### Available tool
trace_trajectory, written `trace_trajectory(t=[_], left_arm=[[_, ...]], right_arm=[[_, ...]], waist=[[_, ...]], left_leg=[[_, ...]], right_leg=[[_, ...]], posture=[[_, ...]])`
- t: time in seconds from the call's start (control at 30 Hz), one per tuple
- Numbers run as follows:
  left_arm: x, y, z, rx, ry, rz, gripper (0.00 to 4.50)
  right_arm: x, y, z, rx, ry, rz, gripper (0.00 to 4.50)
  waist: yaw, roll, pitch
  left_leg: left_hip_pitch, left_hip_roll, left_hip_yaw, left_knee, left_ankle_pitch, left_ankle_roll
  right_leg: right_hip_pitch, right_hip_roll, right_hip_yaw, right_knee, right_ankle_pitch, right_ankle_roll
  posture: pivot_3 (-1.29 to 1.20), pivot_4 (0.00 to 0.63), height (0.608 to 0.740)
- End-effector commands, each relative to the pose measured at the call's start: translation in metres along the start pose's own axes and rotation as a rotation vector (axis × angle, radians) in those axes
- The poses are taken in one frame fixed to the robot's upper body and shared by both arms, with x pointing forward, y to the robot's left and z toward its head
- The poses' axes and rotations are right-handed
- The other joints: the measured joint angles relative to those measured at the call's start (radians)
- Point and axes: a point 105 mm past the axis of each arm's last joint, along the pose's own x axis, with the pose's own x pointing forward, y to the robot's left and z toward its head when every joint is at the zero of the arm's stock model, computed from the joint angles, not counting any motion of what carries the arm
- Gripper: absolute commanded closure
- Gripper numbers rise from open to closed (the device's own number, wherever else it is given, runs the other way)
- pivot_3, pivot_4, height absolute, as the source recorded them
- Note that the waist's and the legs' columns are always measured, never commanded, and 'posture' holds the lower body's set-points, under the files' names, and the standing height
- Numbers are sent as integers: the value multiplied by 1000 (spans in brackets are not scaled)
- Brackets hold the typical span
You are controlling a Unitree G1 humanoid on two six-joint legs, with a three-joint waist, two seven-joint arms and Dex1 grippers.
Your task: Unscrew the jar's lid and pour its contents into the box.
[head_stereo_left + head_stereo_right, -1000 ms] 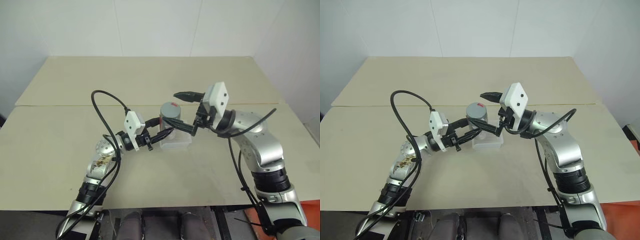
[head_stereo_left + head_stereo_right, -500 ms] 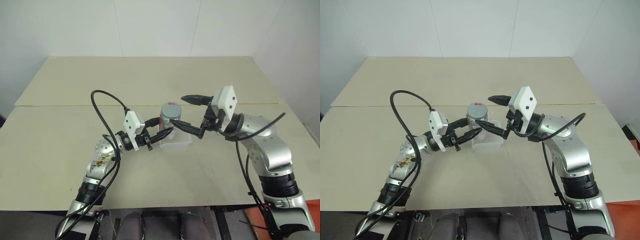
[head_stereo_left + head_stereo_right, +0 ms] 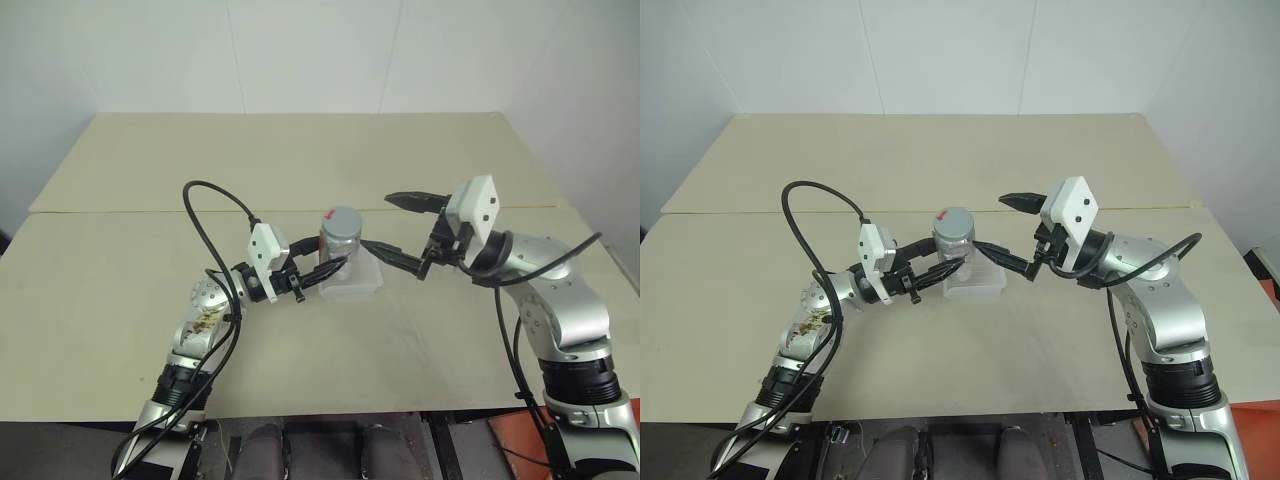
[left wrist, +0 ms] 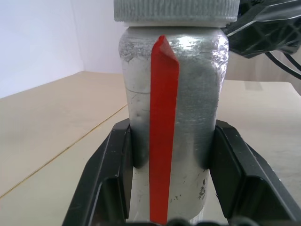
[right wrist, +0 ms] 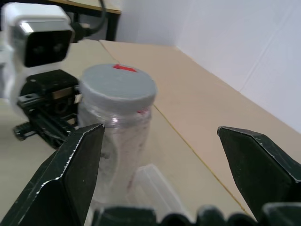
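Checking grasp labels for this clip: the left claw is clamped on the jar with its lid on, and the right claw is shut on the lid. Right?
Not quite. The right claw is open and apart from the lid, as the left eye view shows. The left claw is indeed clamped on the jar, lid on.

I am looking at a wide, flat, pale beige wooden table [image 3: 300, 160], which is filling most of my head views. A thin straight seam [image 3: 150, 211] is running across it from side to side, splitting the surface into a far board and a near board. Behind the table, a plain white panelled wall [image 3: 320, 50] is rising, with faint vertical joints showing.
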Motion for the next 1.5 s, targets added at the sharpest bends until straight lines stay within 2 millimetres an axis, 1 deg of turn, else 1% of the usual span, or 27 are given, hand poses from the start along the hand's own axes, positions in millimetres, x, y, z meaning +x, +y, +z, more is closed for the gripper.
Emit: trace_trajectory(t=[0.03, 0.13, 0.4, 0.6, 0.83, 0.93, 1.1, 1.5], left_arm=[[3, -1, 12, 48, -42, -12, 2571], [3, -1, 12, 48, -42, -10, 2571], [2, -2, 12, 46, -40, -9, 2571], [3, -3, 11, 45, -42, -9, 2571], [2, -3, 12, 47, -43, -6, 2571], [2, -2, 12, 47, -43, -4, 2571], [1, -1, 12, 48, -42, -3, 2571], [2, 0, 13, 57, -43, -7, 2571]], right_arm=[[-2, 8, 15, -35, -38, 54, 32], [1, 12, 16, -34, -43, 76, 32], [23, 15, 24, -25, -85, 82, 32], [38, 9, 30, -28, -108, 66, 32], [47, 2, 32, -29, -119, 47, 32], [47, 0, 31, -30, -115, 41, 32], [42, -4, 28, -31, -103, 21, 32], [23, -11, 23, -34, -80, -27, 32]], waist=[[1, 0, 0], [2, 0, 0], [1, 0, 0], [2, 0, 0], [1, 0, 0], [2, 0, 0], [1, 0, 0], [1, 0, 0]], left_leg=[[0, 0, 0, 0, 0, 0], [0, 0, 0, 0, 0, 0], [0, 0, 0, 0, 0, 0], [0, 0, 0, 0, 0, 0], [0, 0, 1, 0, 0, 0], [0, 0, 1, 0, 0, 0], [0, 0, 1, 0, 0, 0], [0, 0, 1, 0, 0, 0]], right_leg=[[0, 0, 0, 0, 0, 0], [0, 0, 0, 0, 0, 0], [0, 0, 0, 0, 0, 0], [0, 0, 0, 0, 0, 0], [0, 0, 0, 0, 0, 0], [0, 0, 0, 0, 0, 0], [0, 0, 0, 0, 0, 0], [0, 0, 0, 0, 0, 0]], posture=[[0, 150, 740], [0, 150, 740], [0, 150, 740], [0, 150, 740], [0, 150, 740], [0, 150, 740], [0, 150, 740], [0, 150, 740]])
